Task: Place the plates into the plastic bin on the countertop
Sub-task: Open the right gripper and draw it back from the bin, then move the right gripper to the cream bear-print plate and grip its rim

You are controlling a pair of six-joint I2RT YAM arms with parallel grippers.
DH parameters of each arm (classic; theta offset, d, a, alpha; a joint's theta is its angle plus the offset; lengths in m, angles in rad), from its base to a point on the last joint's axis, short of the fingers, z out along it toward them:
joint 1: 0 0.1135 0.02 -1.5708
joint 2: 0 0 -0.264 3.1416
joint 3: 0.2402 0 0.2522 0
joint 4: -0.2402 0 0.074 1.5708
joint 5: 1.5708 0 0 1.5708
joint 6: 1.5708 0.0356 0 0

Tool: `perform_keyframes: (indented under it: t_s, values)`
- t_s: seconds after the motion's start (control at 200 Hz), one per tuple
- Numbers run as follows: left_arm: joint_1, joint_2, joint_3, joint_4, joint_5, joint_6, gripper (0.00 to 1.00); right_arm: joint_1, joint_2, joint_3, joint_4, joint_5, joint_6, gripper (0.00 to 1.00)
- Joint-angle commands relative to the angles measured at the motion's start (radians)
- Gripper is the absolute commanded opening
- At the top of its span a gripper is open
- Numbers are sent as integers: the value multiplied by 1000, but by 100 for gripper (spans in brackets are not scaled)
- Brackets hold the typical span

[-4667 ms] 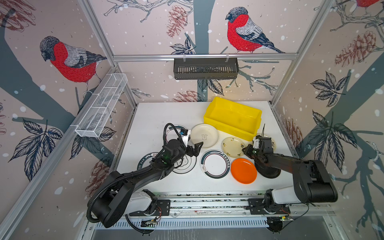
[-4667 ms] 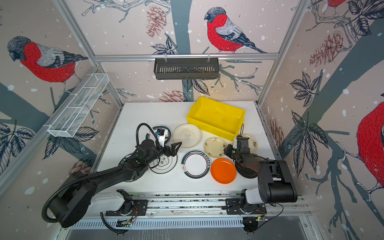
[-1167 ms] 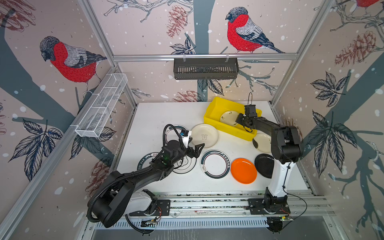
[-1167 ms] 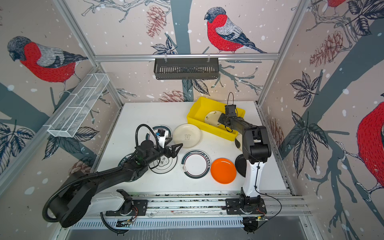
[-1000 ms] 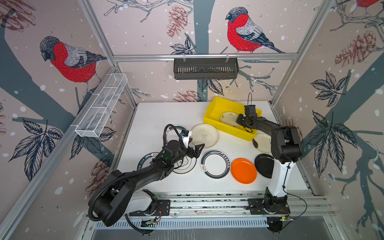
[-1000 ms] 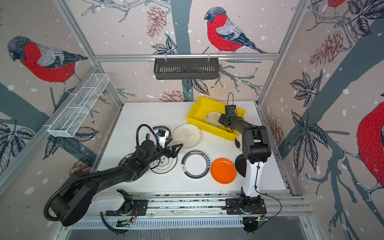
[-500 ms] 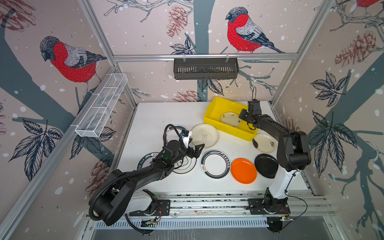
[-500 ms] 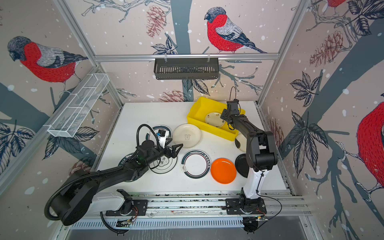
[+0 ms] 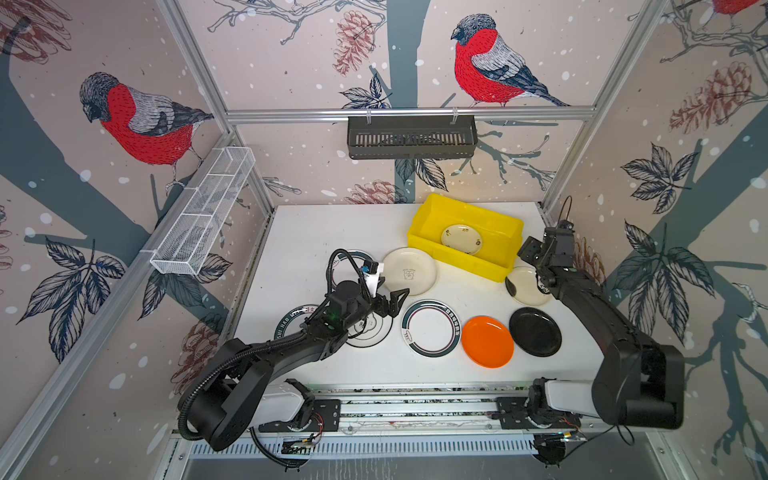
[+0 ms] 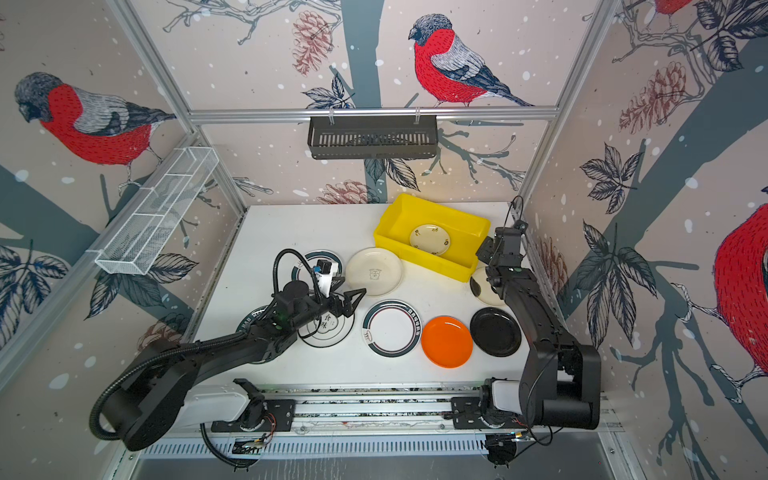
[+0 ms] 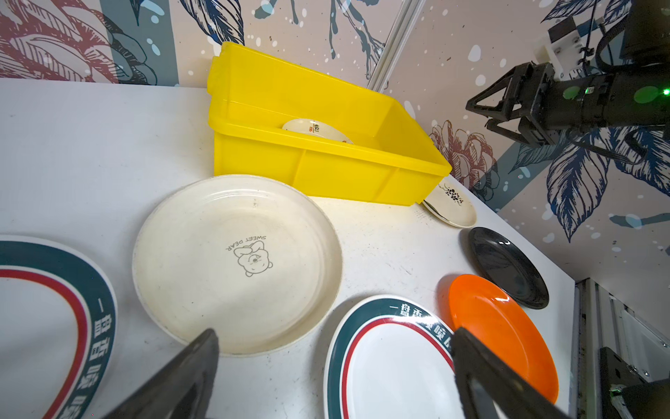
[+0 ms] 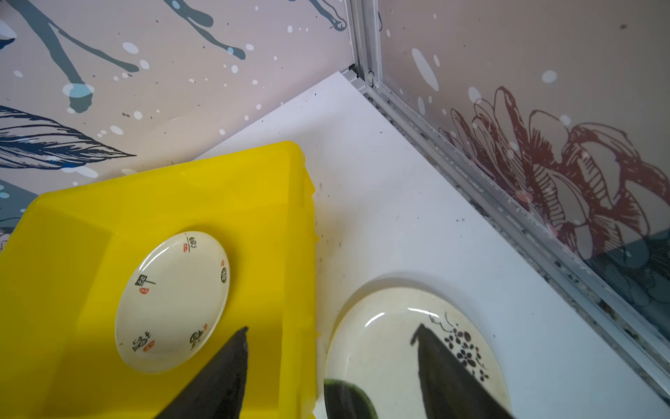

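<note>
One small cream plate (image 9: 461,239) lies flat inside the yellow plastic bin (image 9: 457,262), which sits toward the countertop's (image 9: 311,241) far right corner. The other plates lie outside it. The right gripper (image 9: 531,254) hovers empty with its fingers spread over the flower-printed plate (image 9: 530,286), just beside the bin's near right corner. That plate is probably next, and will need a pinch on its rim. The left gripper (image 9: 395,302) hangs spread wide and empty near the Sweet Dear plate (image 9: 409,272).

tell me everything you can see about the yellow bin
The yellow bin is a glossy plastic rectangular tub with a lipped rim and ribbed walls. It sits upright and skewed at the far right of the white countertop. One small cream plate lies on its floor; nothing else is inside.
</note>
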Motion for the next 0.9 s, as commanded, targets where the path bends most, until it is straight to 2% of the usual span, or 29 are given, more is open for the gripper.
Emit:
perform_keyframes:
  t_s: [0.0, 0.22, 0.53, 0.711, 0.891]
  values:
    - [0, -4, -1, 60, 24, 2, 98, -72, -29, -38, -61, -96, 41, 74]
    - [0, -18, -5, 60, 21, 0, 98, -102, -92, -121, -140, -117, 31, 75]
    - [0, 7, -3, 79, 42, -16, 98, -62, -140, -272, -114, -350, 92, 72]
    - [0, 24, -4, 89, 41, -20, 98, 48, -197, -317, -101, -390, 127, 70]
    - [0, 53, 7, 80, 30, -28, 98, 176, -183, -332, -31, -447, 207, 69]
